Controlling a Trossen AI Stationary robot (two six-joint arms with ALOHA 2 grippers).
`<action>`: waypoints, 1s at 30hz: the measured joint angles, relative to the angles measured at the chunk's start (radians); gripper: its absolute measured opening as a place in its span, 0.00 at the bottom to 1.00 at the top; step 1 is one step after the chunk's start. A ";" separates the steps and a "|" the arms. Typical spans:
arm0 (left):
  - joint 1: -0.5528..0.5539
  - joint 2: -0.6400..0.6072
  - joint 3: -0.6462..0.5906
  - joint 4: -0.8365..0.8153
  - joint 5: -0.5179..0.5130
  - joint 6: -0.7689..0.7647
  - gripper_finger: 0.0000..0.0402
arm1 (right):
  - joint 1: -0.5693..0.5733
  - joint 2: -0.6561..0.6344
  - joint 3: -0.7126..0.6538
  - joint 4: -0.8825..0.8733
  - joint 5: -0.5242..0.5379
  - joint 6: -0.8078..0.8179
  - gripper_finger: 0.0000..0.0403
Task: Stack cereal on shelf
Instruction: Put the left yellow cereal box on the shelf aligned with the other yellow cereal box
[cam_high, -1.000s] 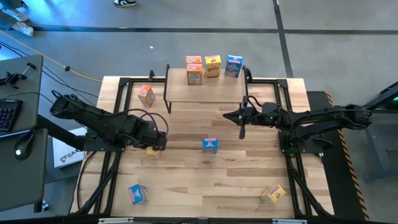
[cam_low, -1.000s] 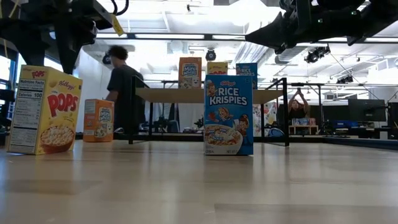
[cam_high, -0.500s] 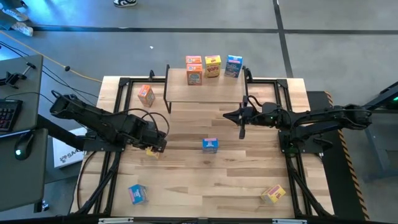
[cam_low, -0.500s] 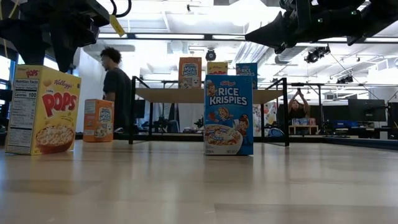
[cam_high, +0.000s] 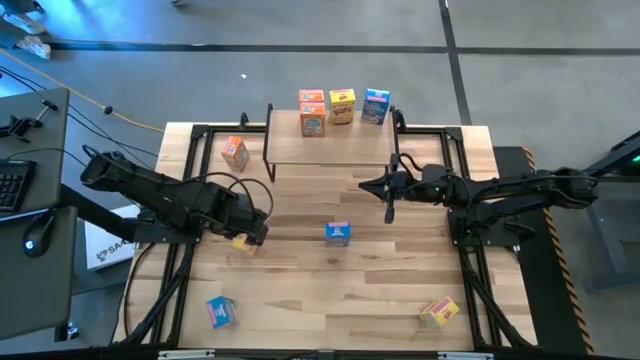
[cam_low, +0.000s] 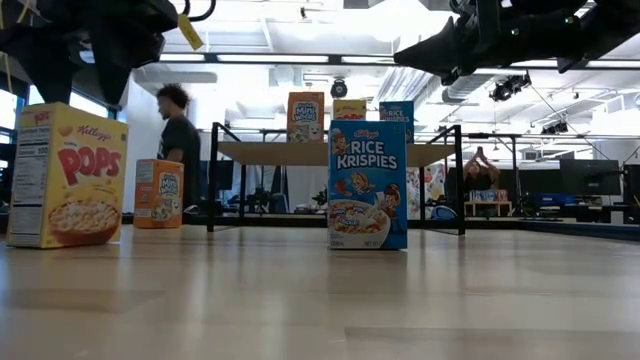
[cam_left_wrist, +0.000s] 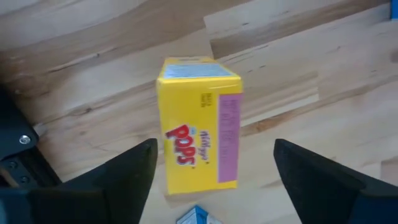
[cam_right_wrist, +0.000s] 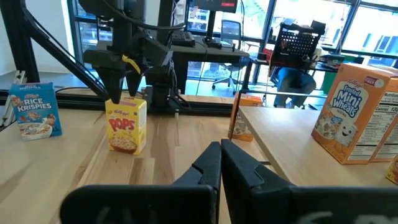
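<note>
The wooden table (cam_high: 330, 290) carries the shelf (cam_high: 330, 150) at its far edge, with four cereal boxes (cam_high: 342, 106) standing on top: two orange, one yellow, one blue. The left gripper (cam_high: 250, 235) hangs spread wide just above an upright yellow Pops box (cam_left_wrist: 199, 124), its fingers (cam_left_wrist: 127, 171) either side, not gripping. The right gripper (cam_high: 390, 190) hovers pinched together and empty, near the shelf. A blue Rice Krispies box (cam_high: 338, 233) stands mid-table.

Four boxes (cam_high: 340, 107) on shelf (cam_high: 330, 148), five on table (cam_high: 330, 290)
</note>
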 joint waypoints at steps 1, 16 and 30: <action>0.000 0.000 0.000 0.000 -0.002 -0.001 0.80 | 0.000 0.000 0.000 0.000 -0.001 0.000 0.00; -0.057 0.000 -0.066 0.014 -0.009 -0.130 0.80 | 0.000 0.000 0.000 -0.002 -0.003 0.000 0.00; -0.094 -0.001 -0.099 0.092 -0.031 -0.107 0.58 | 0.000 0.000 0.000 -0.002 -0.003 0.000 0.00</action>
